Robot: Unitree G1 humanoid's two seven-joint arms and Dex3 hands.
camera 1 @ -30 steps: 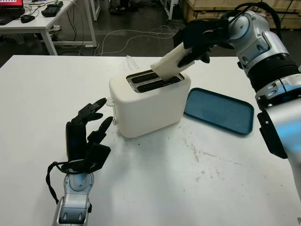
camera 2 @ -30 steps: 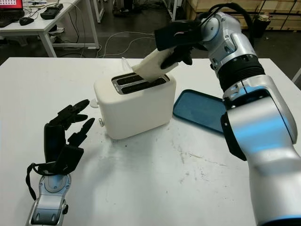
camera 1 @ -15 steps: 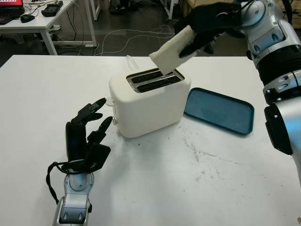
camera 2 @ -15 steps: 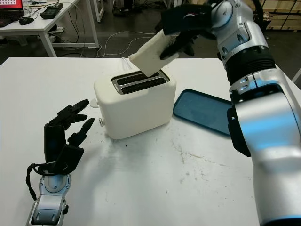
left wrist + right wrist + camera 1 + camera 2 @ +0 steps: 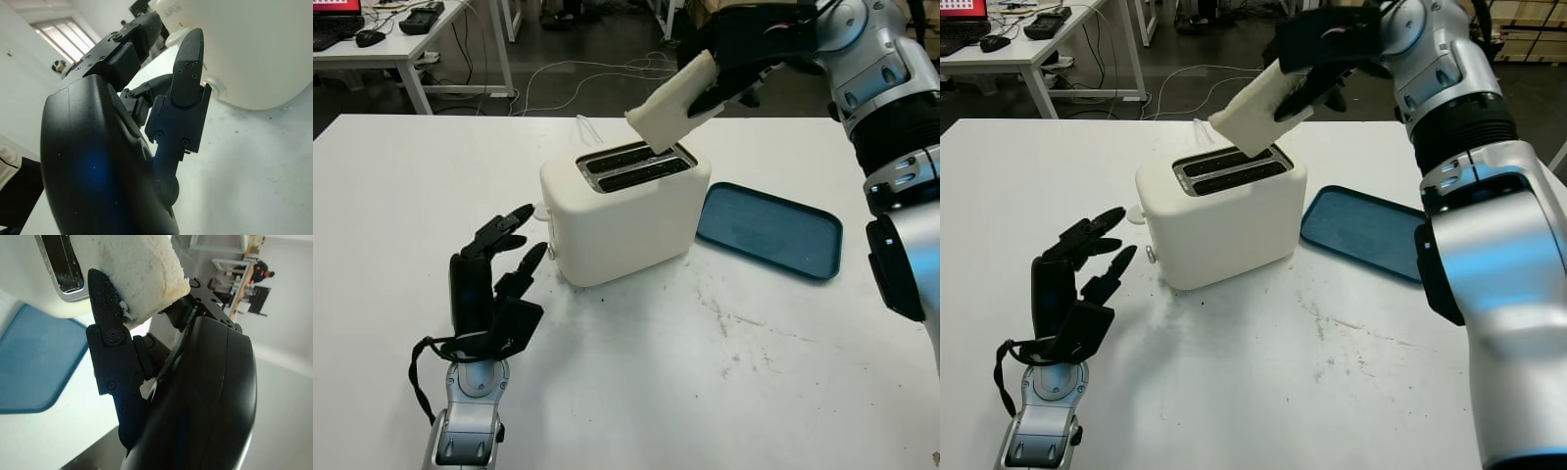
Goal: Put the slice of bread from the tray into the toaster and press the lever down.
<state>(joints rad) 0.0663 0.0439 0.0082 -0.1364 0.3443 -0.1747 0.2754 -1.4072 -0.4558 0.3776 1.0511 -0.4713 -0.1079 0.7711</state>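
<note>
The right hand (image 5: 744,54) pinches one end of the slice of bread (image 5: 672,103), tilted over the toaster (image 5: 625,211) slots below it; soft, light and crushable, it wants a gentle edge grip.

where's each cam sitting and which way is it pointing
Left eye view: on the head, looking forward and down at the toaster and tray; both arms show.
Right eye view: beside it, facing the same scene.
Left wrist view: behind the open left hand, facing the toaster's side.
Right wrist view: behind the right hand gripping the bread above the slots.
All four share the toaster.
</note>
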